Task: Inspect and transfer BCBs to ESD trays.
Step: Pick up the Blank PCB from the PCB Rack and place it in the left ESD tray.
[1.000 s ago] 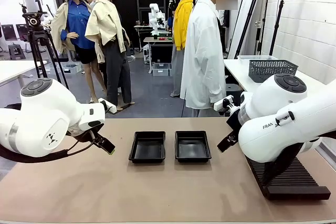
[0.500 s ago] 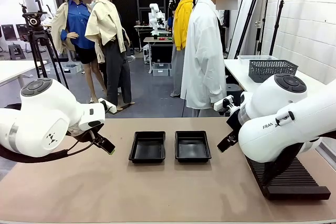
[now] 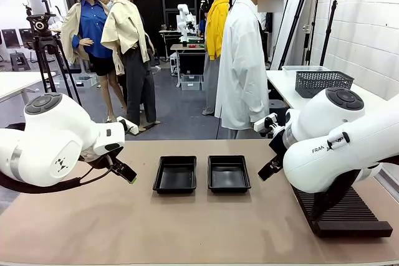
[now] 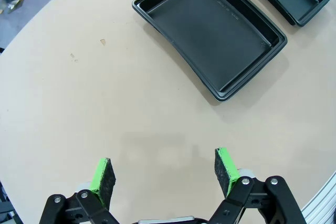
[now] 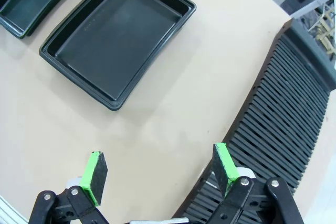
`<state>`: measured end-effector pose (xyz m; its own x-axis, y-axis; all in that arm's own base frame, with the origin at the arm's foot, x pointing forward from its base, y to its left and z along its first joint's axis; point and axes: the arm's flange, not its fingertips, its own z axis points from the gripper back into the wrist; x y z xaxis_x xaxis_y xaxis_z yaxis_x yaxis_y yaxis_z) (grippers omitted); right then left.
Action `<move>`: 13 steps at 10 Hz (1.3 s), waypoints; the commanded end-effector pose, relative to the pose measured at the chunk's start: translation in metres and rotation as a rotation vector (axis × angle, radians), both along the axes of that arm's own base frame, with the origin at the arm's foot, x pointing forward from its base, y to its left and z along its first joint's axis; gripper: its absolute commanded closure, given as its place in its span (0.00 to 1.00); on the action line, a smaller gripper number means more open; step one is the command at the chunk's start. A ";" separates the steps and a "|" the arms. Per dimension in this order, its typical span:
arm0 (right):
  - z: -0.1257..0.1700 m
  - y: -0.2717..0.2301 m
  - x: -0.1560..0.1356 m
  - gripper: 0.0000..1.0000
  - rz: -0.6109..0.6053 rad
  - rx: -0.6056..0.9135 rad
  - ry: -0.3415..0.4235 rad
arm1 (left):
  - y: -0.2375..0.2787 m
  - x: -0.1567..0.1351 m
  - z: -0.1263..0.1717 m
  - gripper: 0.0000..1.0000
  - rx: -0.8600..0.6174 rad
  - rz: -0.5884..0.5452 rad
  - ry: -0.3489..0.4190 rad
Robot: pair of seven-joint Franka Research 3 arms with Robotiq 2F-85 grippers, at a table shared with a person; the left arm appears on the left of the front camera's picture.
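Front view showed the left ESD tray and the right ESD tray side by side, close but apart, in the middle of the counter. Both floors were bare, with no BCB in them. The left tool hung over bare counter near the left ESD tray, its green pads wide apart and holding nothing. The right tool was equally wide and empty, between the right ESD tray and the black slotted rack. A person in a white coat stood at the far side. I judged the transfer not yet begun: the next move called for a board to be presented, then gripped by its edges. On the right arm the letters "FRAN" could be read; an embossed mark on the left tray's floor was too small to read.
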<state>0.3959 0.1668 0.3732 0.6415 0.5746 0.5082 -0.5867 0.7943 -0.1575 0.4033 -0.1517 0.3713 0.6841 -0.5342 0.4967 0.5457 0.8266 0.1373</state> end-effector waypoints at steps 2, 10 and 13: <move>0.000 0.000 0.000 0.00 0.000 0.000 0.000 | 0.000 0.000 0.000 0.00 0.000 0.001 0.000; 0.026 -0.005 0.003 0.00 -0.007 0.017 0.043 | 0.028 0.001 0.041 0.00 -0.122 0.074 0.052; 0.075 -0.028 0.022 0.00 0.029 0.193 0.239 | 0.061 0.007 0.083 0.00 -0.321 0.089 0.225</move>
